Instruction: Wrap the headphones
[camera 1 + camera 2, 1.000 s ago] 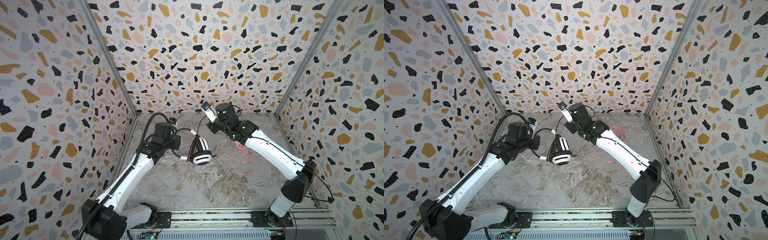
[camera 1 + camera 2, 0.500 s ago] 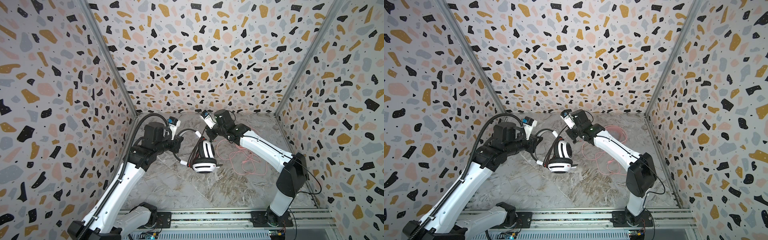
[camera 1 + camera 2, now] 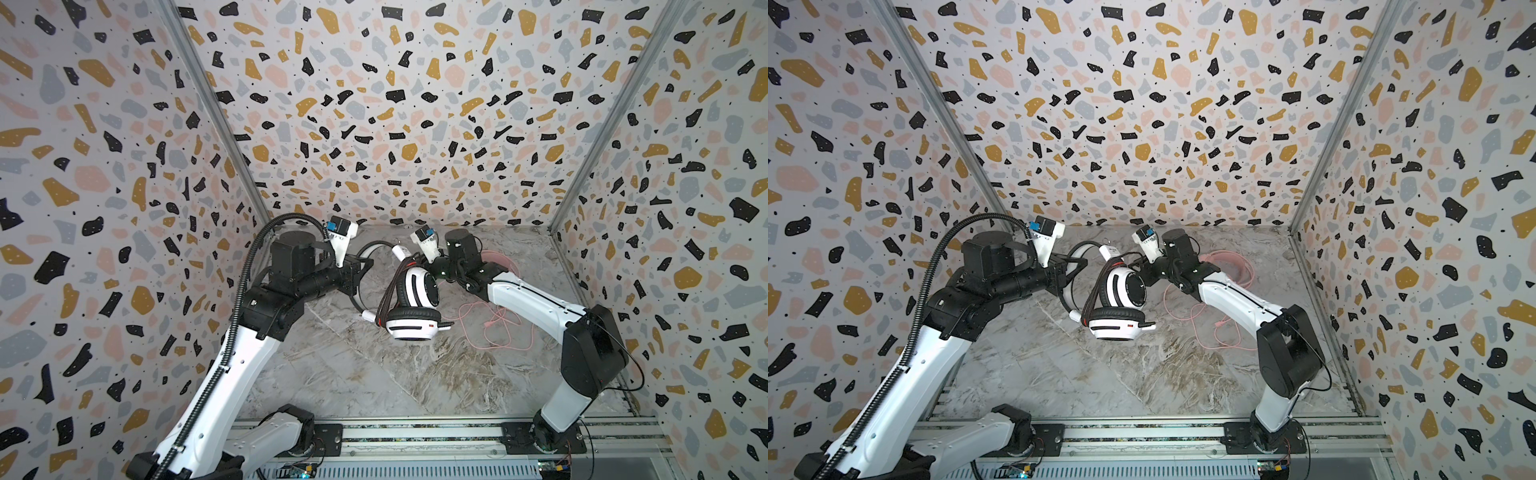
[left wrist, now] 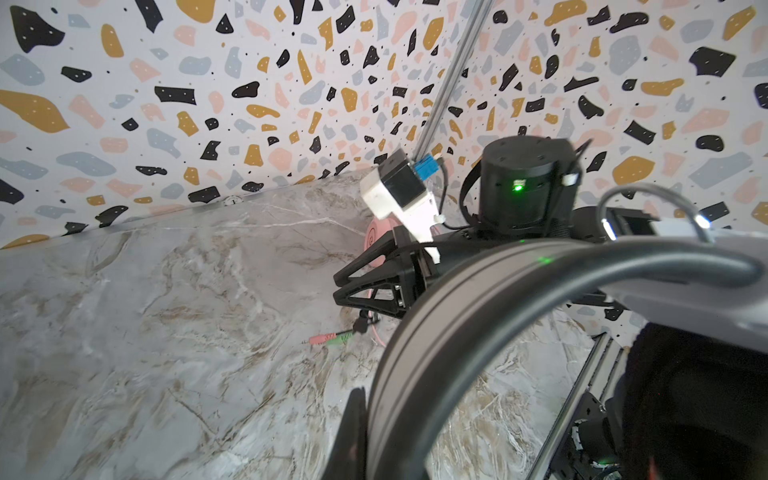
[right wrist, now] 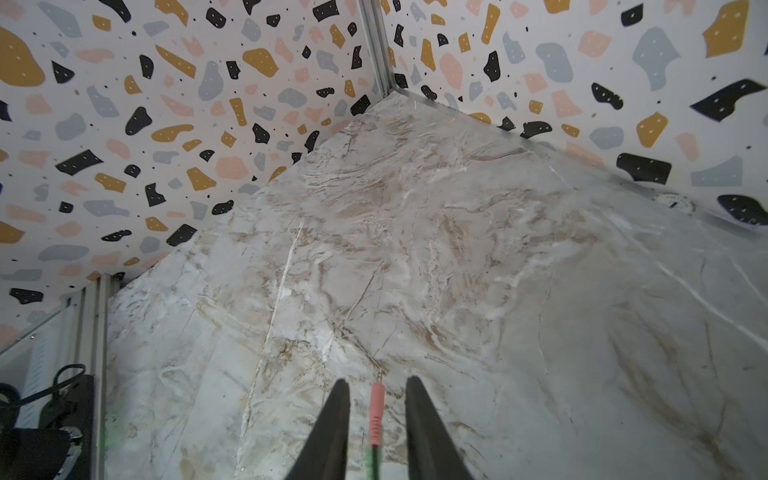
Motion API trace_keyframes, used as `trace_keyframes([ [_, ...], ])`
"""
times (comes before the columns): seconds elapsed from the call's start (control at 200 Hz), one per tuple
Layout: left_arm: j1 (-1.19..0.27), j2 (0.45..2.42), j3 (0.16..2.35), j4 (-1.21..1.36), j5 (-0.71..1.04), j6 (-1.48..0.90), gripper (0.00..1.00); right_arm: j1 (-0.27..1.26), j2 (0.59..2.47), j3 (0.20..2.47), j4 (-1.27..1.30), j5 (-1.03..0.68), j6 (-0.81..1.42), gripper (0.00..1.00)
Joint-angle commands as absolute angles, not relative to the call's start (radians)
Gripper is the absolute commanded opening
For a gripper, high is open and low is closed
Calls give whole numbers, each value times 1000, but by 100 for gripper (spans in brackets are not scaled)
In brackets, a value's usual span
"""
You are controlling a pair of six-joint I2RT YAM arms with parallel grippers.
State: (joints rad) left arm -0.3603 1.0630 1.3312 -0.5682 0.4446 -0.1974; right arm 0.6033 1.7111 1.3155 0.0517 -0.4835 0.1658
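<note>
Right wrist | pink plug (image 5: 377, 409) between parted jaws of right end effector (image 5: 377, 382)

The marble-patterned tabletop (image 3: 353, 374) is carrying a pink cable (image 3: 491, 327), which is lying in loose loops right of centre, toward the right edge. Farther back, near the far right corner, the pink headset (image 3: 1244, 266) is lying, partly hidden from above; its round earcup (image 4: 376, 241) is showing in the left wrist view.

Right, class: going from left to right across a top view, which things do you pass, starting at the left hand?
Left hand → white-and-black headphones → pink cable → right arm's black elbow.
</note>
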Motion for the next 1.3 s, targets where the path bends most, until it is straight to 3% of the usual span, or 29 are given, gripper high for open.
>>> trace_keyframes([
  [0.0, -362, 1039, 1387, -471, 505, -258, 0, 600, 1707, 1317, 220, -608, 286, 31],
  [0.11, -363, 1040, 1403, -477, 489, -265, 0, 601, 1725, 1307, 264, -631, 318, 30],
  [0.275, -364, 1041, 1427, -460, 423, -297, 0, 601, 1706, 1255, 285, -635, 328, 13],
  [0.34, -363, 1041, 1430, -427, 382, -328, 0, 602, 1690, 1229, 287, -634, 333, 11],
  [0.596, -363, 964, 1269, -117, -106, -666, 0, 655, 1586, 1110, 280, -595, 341, 11],
  [0.781, -363, 970, 1182, -91, -384, -783, 0, 703, 1490, 1050, 256, -566, 361, 11],
  [1.096, -362, 1002, 943, 44, -550, -818, 0, 818, 1411, 1061, 168, -578, 368, 11],
  [1.297, -363, 1072, 852, 92, -461, -795, 0, 825, 1410, 1131, 147, -610, 396, 11],
])
